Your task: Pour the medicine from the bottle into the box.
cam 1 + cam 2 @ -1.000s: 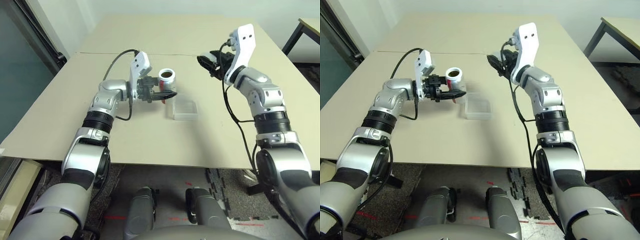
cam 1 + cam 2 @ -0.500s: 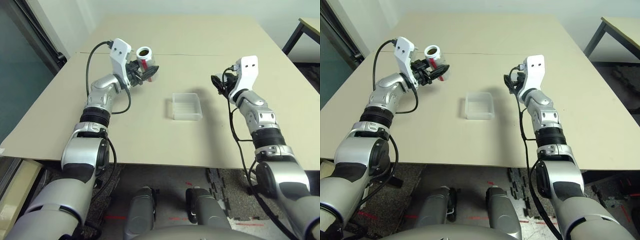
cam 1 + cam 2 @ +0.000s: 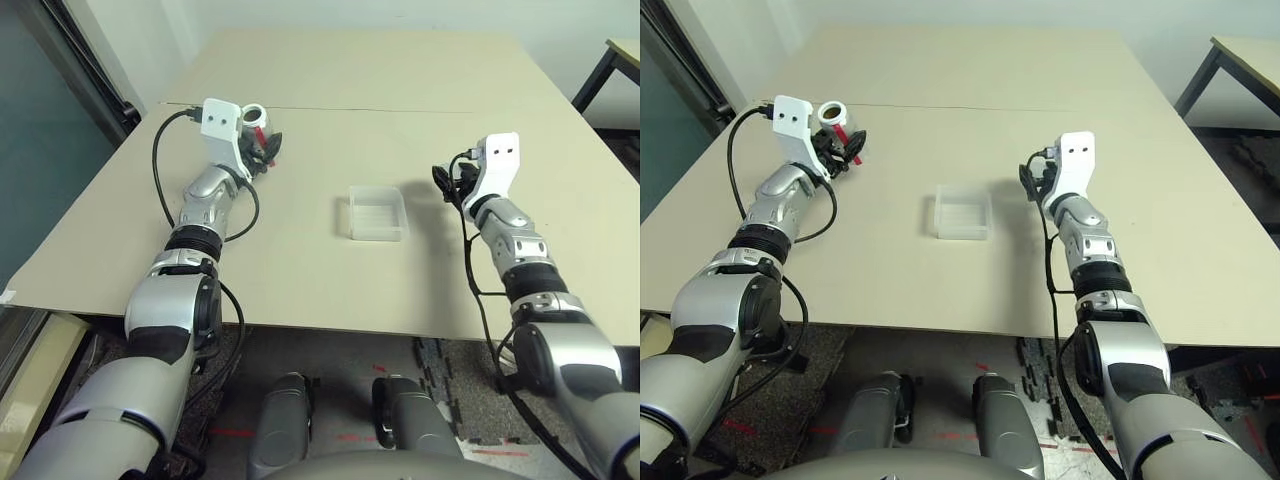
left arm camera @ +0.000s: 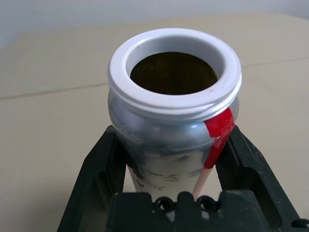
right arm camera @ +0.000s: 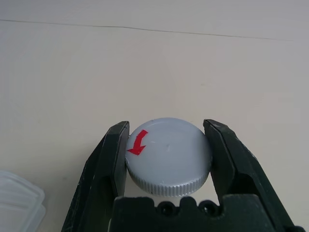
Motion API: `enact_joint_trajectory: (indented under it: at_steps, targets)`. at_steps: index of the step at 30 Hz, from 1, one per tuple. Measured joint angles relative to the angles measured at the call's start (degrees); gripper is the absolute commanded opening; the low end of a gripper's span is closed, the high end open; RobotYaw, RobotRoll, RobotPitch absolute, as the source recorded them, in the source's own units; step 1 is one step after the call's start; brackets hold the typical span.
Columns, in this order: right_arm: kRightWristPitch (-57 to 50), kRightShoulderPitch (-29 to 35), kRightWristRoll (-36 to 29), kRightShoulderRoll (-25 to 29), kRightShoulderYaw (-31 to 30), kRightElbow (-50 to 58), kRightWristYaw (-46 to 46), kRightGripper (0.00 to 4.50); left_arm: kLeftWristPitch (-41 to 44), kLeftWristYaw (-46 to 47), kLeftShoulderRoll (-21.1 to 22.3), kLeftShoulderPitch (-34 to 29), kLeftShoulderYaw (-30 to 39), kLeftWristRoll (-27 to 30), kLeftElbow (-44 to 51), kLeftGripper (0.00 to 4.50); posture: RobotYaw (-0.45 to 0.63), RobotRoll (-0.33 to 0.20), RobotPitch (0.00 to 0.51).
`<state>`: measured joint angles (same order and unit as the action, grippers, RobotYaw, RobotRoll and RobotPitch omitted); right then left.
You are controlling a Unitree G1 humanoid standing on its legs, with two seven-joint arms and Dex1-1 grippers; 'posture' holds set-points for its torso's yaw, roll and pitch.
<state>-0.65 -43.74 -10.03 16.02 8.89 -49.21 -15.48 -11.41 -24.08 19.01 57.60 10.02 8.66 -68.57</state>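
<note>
Nearest on the tan desk [image 3: 300,270] lies the box [image 3: 378,213], a shallow clear tray sitting flat by itself about midway between the two arms, with bare desk on every side of it; whether the medicine is inside it cannot be told from these views. Just right of the box and a little farther back, the right gripper [image 5: 166,145] hangs low over the desk, its two black fingers [image 5: 108,159] pinching a round grey cap [image 5: 169,155] by its ribbed edge; the cap's flat top bears a red arrow, and a corner of the clear tray shows beside the fingers in the right wrist view. Nothing lies between this gripper and the box. Farther away and well to the left, the left gripper [image 4: 176,140] is held up above the desk near a thin seam line [image 3: 420,110] that runs across the surface, and its fingers [image 4: 96,169] clamp the body of the bottle [image 4: 174,121] from both sides. The bottle stands roughly upright in that grip, uncapped, its white rim open toward the camera, the red stripe running down its silver side; its inside looks dark brown and no pill can be made out. The bottle is well apart from the box.
</note>
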Motion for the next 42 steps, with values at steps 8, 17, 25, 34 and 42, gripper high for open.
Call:
enact_joint_trajectory:
  at_steps: [8,17,25,34,42]
  targets:
    - [1.93,0.18,0.24,-2.68,0.51,-1.16,3.85,2.58,-0.03,0.02,-0.09,-0.34,0.06,-0.96,-0.11,2.82,0.04,0.0,0.064]
    - [5.19,0.5,1.26,-3.33,0.63,-3.94,5.89,2.58,-0.25,-0.14,-0.1,-0.34,0.13,-1.3,-0.1,2.82,0.03,0.0,0.059]
    - [5.77,0.48,1.3,-3.26,0.65,-5.48,6.35,3.87,-0.41,-0.57,-0.21,-0.34,0.14,-1.52,-0.09,2.82,0.04,0.0,0.059]
    - [5.77,0.15,1.3,-3.13,0.65,-6.55,6.14,4.5,-0.41,-0.66,-0.3,-0.33,0.16,-1.53,-0.1,2.82,0.03,0.0,0.055]
    - [5.74,-0.22,1.14,-3.06,0.76,-6.27,4.86,4.5,-0.41,-0.66,-0.29,-0.3,0.17,-1.6,-0.1,2.82,0.03,0.0,0.051]
